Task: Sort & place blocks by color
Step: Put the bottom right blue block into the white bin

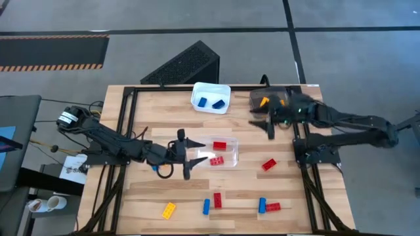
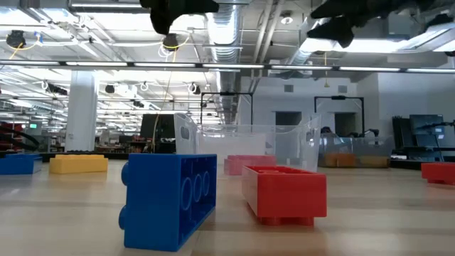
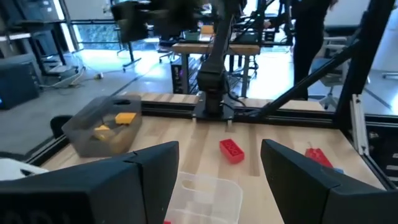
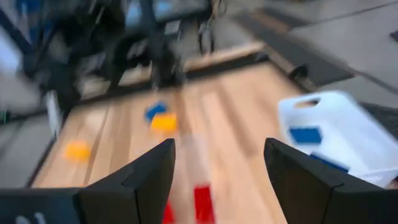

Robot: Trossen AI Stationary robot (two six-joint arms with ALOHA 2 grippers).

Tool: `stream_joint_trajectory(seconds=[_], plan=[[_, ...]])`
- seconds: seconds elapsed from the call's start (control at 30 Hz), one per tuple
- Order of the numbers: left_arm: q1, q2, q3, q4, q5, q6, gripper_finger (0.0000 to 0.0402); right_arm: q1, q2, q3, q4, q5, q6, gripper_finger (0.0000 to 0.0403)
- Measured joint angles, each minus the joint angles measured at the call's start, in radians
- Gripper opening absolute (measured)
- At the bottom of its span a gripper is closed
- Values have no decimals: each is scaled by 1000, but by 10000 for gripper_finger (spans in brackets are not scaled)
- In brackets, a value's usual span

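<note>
blocks (image 1: 269, 164) lie scattered on the wooden table (image 1: 157, 108), others in three bins. left gripper (image 1: 186, 155) hangs released beside the clear bin (image 1: 226, 157); right gripper (image 1: 268, 123) released by the grey bin (image 1: 254, 98). a wide hall shows behind.

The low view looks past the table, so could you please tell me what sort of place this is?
Probably a large open robotics lab or workshop: exposed ceiling ducts and strip lights overhead, more workbenches beyond, and a wooden table carrying toy blocks.

a wooden table (image 1: 164, 111) carries white (image 1: 210, 96), grey (image 1: 270, 98) and clear (image 1: 216, 152) bins plus loose blocks (image 1: 269, 164).
</note>
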Motion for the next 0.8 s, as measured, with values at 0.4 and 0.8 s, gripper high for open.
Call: stream_joint_trajectory(seconds=[0.4,0.8], plan=[[-22,-1,-74,249,97,56,217,514,200,37,-251,121,17,269],[1,-3,-241,539,100,17,217,814,475,38,-261,115,-79,269]])
